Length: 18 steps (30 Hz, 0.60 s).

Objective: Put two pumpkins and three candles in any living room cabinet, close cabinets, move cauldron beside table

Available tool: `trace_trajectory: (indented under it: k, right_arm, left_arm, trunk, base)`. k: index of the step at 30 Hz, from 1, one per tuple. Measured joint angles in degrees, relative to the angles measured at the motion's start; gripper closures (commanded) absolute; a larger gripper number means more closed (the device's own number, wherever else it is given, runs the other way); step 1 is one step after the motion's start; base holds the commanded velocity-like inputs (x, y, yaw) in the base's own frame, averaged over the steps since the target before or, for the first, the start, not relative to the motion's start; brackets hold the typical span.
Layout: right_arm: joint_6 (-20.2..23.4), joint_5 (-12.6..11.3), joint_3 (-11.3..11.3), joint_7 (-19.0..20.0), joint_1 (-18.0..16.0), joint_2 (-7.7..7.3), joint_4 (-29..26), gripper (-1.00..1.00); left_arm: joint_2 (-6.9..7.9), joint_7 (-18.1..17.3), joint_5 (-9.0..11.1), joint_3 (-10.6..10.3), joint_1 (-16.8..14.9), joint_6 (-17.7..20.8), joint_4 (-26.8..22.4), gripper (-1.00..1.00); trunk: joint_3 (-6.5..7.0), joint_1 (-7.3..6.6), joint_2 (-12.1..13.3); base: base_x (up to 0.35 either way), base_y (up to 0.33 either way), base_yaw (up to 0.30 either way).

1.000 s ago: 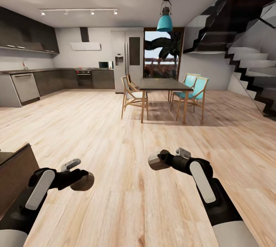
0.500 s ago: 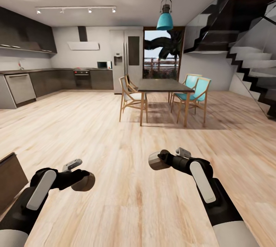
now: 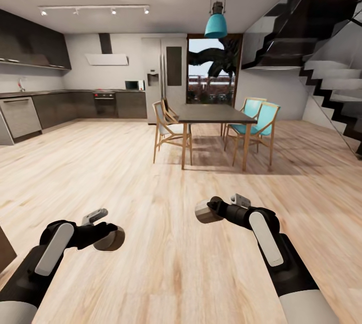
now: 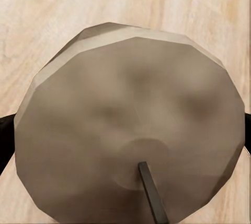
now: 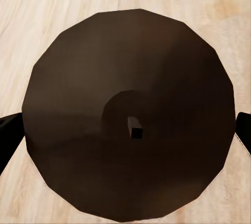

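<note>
Carrying two candles over bare wood floor (image 3: 151, 273).
Gripping one candle (image 3: 111, 239) in left gripper (image 3: 114, 237), another candle (image 3: 203, 212) in right gripper (image 3: 205, 211), facing dining table (image 3: 216, 112).

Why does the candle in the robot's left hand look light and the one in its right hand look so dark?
In the wrist views, the left candle faces the camera pale beige-grey, while the right candle looks dark brown, in shadow. The left candle's wick shows as a long slanted stick; the right candle's wick shows as a tiny stub, seen end-on. Both are short, faceted round candles, each held between dark fingers above the wooden floor.
</note>
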Motion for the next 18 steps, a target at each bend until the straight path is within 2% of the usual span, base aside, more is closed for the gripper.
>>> trace_trajectory:
  k: [10,18]
  right_arm:
    - [0.0,0.0,0.0,0.0,0.0,0.01,0.0,1.00]
    - [0.0,0.1,0.0,0.0,0.0,0.00,0.0,1.00]
  left_arm:
    - [-0.03,0.0,0.0,-0.2,0.0,0.0,0.0,1.00]
    - [-0.02,0.0,0.0,-0.2,0.0,0.0,0.0,1.00]
  trunk:
    - [0.00,0.00,0.0]
    - [0.00,0.01,0.0]
  base:
    - [0.320,-0.084,0.012]
    - [0.290,-0.076,0.233]
